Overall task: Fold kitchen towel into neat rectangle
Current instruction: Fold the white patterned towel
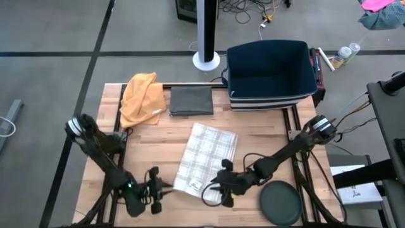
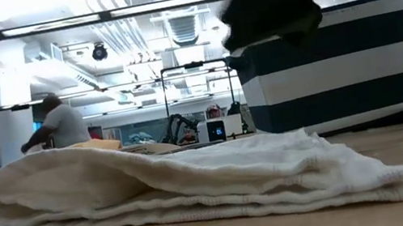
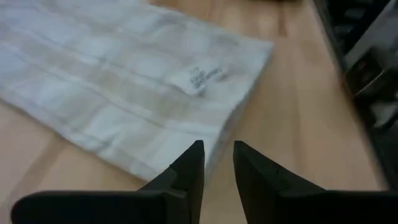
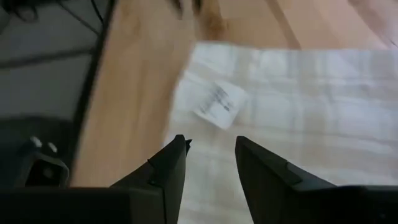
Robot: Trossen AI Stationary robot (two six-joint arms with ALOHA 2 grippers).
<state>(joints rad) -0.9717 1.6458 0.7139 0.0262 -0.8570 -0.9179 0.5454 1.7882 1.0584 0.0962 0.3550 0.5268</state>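
The white checked kitchen towel (image 1: 206, 161), folded into a long rectangle, lies in the lower middle of the overhead frame on my pale wooden counter (image 1: 152, 149), with its small white label (image 1: 195, 185) near the end closest to the frame's bottom edge. My left fingers (image 1: 156, 190) sit just left of that end, in the lower left of the overhead frame; from my left wrist I see them nearly pressed together with a thin gap, holding nothing, the towel's edge just ahead of them. My right fingers (image 1: 218, 189) are at the towel's lower right corner, spread a little above the cloth and not pinching it (the label (image 4: 219, 104) shows just beyond them in my right wrist view).

In the upper left of the overhead frame lies a crumpled orange cloth (image 1: 140, 98), and beside it a folded dark grey cloth (image 1: 190, 101). A navy fabric bin with white stripes (image 1: 271, 74) stands at upper right. A round black disc (image 1: 281, 202) rests at lower right.
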